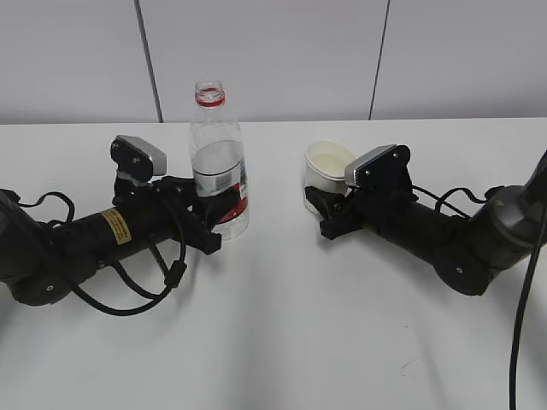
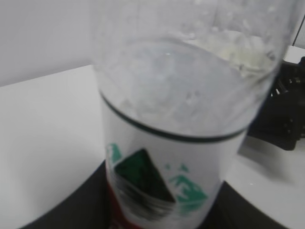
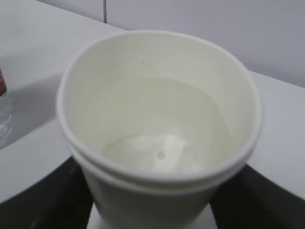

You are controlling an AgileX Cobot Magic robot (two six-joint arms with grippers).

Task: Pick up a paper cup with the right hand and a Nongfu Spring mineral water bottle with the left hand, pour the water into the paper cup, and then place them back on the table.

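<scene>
Risk: left gripper [image 1: 224, 207] clasps the uncapped clear plastic bottle [image 1: 219, 158], right gripper [image 1: 325, 203] clasps the water-filled cream paper cup [image 1: 327, 173], both on white surface [image 1: 282, 342]; squeezing or jolting spills.

Clear bottle [image 1: 219, 162] — red neck ring, red-and-white label with green marks — beside cream-white cup [image 1: 328, 173].

A: What fills the upper part of the frame?
B: A pale grey panelled wall [image 1: 273, 55], split by two thin dark seams [image 1: 148, 60], one upper left, one upper right.

A: And below it?
B: A white tabletop [image 1: 282, 342], evenly lit, with soft shadows and a small dark scuff [image 1: 408, 366] at lower right.
</scene>
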